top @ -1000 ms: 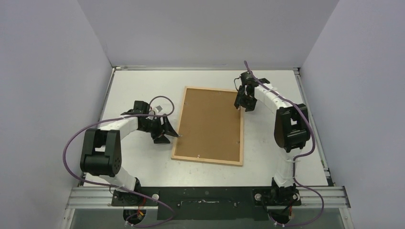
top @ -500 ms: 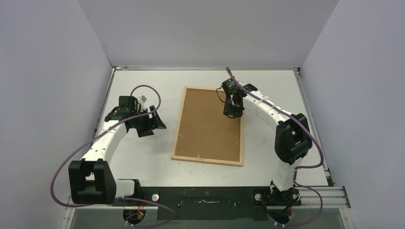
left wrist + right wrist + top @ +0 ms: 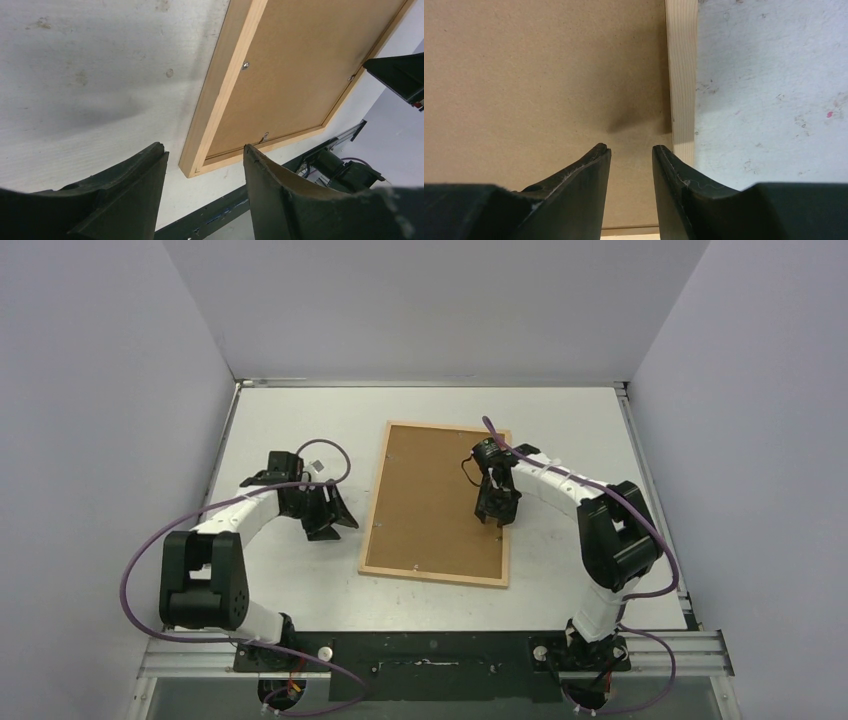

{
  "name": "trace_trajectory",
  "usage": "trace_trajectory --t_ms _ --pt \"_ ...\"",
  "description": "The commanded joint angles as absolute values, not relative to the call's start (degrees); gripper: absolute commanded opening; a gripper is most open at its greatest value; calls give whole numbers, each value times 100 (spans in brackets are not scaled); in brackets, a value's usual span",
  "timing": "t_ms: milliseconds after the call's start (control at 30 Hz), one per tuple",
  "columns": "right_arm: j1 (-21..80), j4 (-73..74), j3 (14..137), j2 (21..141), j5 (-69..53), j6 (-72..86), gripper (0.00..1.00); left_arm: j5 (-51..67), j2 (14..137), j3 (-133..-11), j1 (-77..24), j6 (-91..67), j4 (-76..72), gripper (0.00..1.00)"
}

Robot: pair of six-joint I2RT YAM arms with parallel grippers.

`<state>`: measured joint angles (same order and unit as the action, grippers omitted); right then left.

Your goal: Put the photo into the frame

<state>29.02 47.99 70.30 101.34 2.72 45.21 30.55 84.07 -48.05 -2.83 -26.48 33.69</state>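
The pale worktop (image 3: 300,420) carries the frame (image 3: 434,576), which lies flat, back up, just right of the left hand (image 3: 202,152) and beneath the right hand (image 3: 630,150); a brown backing board (image 3: 430,500) fills it; the left hand is spread wide, gripping nothing, beside the frame's near corner; the right hand, fingers narrowly parted, points at the board just inside the right rail, contact unclear; small metal tabs (image 3: 245,64) dot the board's edge.

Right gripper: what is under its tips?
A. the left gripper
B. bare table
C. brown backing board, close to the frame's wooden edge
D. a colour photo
C: the right wrist view shows the right gripper over the brown backing board, beside the light-wood frame.
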Motion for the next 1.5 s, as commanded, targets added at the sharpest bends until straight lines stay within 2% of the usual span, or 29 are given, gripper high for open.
trace_trajectory --t_ms 0,267,567,667,833,1033,1300,1467 --pt "2938 4459 6912 9914 221 4650 37 3228 8600 -4750 -443 -2546 3169 55" --pt "2941 4414 6688 9952 111 4652 36 2921 9148 -4920 -725 -2485 3443 52" --pt "2942 4431 6495 9932 -220 4641 36 2869 9336 -5056 -921 -2589 3109 54" --pt "2942 4439 6529 9993 -220 4599 37 2673 9402 -5341 -918 -2608 2687 59" --pt "2942 4407 6556 10078 -242 4560 37 2379 10002 -6486 -1022 -2643 2258 59" --pt "2944 4361 6487 10043 -243 4533 37 1887 10993 -7396 -1148 -2586 2252 47" --pt "2961 4315 6415 10020 -260 4579 37 1698 11919 -8058 -1341 -2680 2488 44" --pt "2962 4392 6314 10000 -209 4632 36 1292 12107 -8123 -1386 -3155 2597 34"
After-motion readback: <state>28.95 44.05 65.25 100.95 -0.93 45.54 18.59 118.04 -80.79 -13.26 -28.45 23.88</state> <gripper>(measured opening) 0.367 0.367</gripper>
